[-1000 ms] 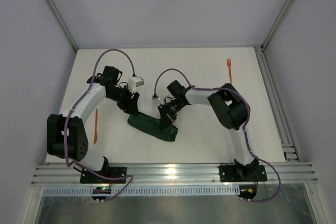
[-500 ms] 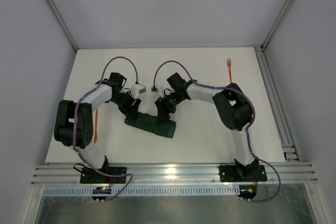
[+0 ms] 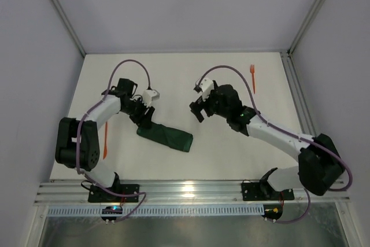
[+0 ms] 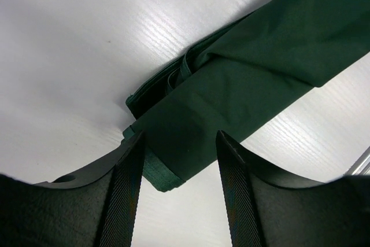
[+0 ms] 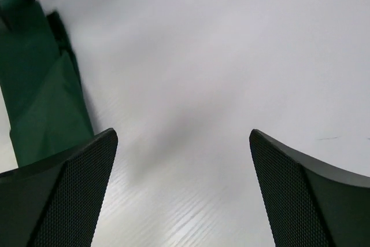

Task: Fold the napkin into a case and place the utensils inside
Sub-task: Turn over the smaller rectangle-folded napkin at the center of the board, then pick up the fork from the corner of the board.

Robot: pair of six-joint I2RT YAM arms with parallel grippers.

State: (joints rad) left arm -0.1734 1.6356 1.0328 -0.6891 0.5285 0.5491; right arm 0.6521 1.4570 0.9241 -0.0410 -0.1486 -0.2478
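Note:
The dark green napkin (image 3: 165, 137) lies on the table as a narrow folded strip, slanting down to the right. My left gripper (image 3: 144, 122) is at the strip's upper left end. In the left wrist view that gripper (image 4: 180, 134) stands open, its fingers either side of the layered end of the napkin (image 4: 243, 79), which rests flat. My right gripper (image 3: 197, 110) hovers open to the right of the strip, apart from it. Its wrist view shows the right gripper (image 5: 182, 134) empty, with the napkin (image 5: 37, 91) at the left edge. One orange fork (image 3: 252, 77) lies at the far right, another orange utensil (image 3: 105, 143) beside the left arm.
A white table (image 3: 231, 154) carries everything. Metal rails (image 3: 300, 102) run along its right side and near edge. Grey walls close in the left, right and back.
My right gripper let go of the napkin, opened wide and drew back to the right. The strip settled flat. My left gripper stayed at the strip's left end.

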